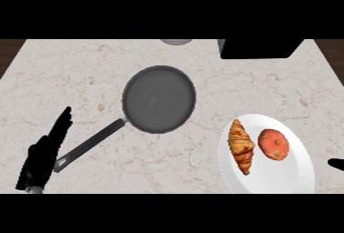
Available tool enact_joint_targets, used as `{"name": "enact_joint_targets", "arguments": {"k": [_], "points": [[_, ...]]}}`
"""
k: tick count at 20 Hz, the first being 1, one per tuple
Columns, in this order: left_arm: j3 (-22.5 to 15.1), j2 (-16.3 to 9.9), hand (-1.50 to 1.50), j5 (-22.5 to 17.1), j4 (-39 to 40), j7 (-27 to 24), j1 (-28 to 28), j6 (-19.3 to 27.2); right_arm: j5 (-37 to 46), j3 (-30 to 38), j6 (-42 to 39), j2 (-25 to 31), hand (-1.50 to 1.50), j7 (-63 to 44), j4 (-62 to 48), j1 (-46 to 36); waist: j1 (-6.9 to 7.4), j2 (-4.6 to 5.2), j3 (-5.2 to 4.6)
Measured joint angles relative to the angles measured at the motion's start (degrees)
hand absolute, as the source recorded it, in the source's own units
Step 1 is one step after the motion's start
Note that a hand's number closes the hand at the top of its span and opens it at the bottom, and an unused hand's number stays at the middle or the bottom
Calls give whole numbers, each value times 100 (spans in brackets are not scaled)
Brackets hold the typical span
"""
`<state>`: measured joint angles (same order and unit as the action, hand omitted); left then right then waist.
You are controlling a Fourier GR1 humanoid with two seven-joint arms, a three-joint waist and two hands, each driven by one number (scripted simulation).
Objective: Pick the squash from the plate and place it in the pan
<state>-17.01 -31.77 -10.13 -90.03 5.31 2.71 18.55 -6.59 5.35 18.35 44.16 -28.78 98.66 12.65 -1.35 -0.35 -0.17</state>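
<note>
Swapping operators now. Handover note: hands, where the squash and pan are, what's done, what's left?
Left hand: open, fingers straight, resting at the lower left beside the pan handle's end, holding nothing.
Right hand: only a black tip shows at the right edge; fingers not readable.
Squash: orange, round, on the white plate, to the right of a croissant.
Pan: dark, nothing in it, mid-counter, up and left of the plate, handle pointing toward the left hand.
Done: nothing yet, the squash is untouched.
Left: grasp the squash, lift it off the plate, carry it to the pan and set it inside. The right hand looks nearer.
</note>
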Motion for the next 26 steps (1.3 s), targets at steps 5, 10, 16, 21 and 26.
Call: {"name": "enact_joint_targets", "arguments": {"k": [5, 10, 16, 21, 26], "points": [[-59, 127, 0, 156, -51, -22, 43, 32, -340, -8, -867, 598, -150, -820, 653, -77, 90, 17, 6], [-35, 239, 0, 279, -15, 71, -96, -32, -658, -207, -1576, 826, -150, -1562, 708, -753, 166, 36, 12], [2, 388, 0, 443, 6, 41, -50, -124, -664, -674, -2110, 689, -150, -2416, 177, -1819, 224, 48, 14], [106, 438, 0, 495, -9, 26, -25, -251, -690, -1082, -2478, 483, -150, -2914, -254, -2612, 243, 49, 13], [196, 485, 0, 523, 80, 38, -85, -346, -749, -1554, -2788, 441, -150, -3138, -509, -2995, 238, 50, 12]]}}
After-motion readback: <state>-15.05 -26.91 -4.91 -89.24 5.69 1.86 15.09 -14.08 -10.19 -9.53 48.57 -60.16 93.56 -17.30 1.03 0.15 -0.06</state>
